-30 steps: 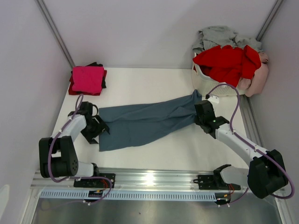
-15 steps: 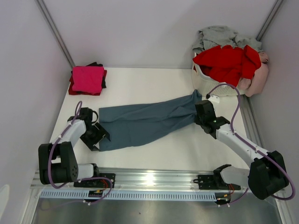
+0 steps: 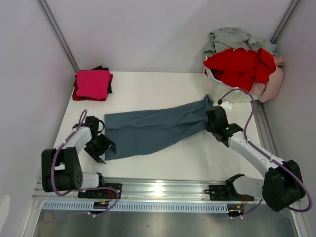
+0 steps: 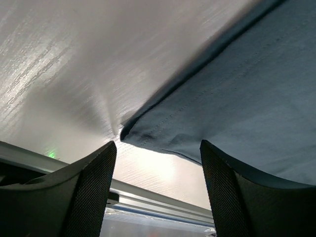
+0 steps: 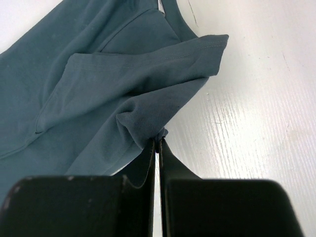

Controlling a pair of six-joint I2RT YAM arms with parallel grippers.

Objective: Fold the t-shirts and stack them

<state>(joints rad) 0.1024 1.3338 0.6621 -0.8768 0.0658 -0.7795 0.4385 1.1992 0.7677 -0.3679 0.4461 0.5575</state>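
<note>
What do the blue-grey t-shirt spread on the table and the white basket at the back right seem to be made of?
Slate blue-grey t-shirt: soft matte knit, probably cotton; it creases and shows stitched hems. White slatted basket: likely moulded plastic, with a smooth, rigid rim.

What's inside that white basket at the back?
A red t-shirt fills the white basket, a grey one behind it, a pale pink one draped over the side. Anything underneath is covered.

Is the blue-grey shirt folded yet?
Not yet: the blue-grey shirt lies stretched out long, one end pinched by the right gripper.
</note>
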